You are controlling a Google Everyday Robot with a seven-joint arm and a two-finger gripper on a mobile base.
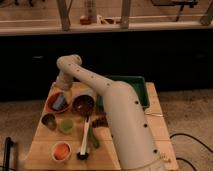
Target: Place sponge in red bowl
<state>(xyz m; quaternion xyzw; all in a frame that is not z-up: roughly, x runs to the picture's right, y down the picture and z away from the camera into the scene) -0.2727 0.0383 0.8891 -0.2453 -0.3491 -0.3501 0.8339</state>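
The pincer [63, 93] hangs right over the red bowl [49, 105], at the bowl's far edge. It points down from the wrist of the white arm [120, 120]. The arm rises from the near right of the red bowl, bends at an elbow above the bowl and drops to it. Whether the pincer is apart, together or clamped on anything cannot be told here.

The sponge [60, 102], a small blue-grey block, shows inside the rim of the red bowl, directly beneath the pincer. It cannot be told whether the pincer touches it, or whether the sponge rests on the bowl's floor.

The red bowl sits on a pale wooden surface [40, 150], near its far left corner. Just beside the red bowl on the right stands 1 dark brown bowl [84, 104] of about the same width. Farther right of the red bowl, past the brown one, a green tray [139, 90] lies partly hidden behind the arm. Nearer the camera than the red bowl stands a small dark cup [48, 121], with a green cup [66, 125] next to it. Well nearer still than the red bowl is a small white bowl [61, 150] with orange contents. A pale-handled utensil [85, 137] lies to the near right of the red bowl, running from below the brown bowl toward the front edge.
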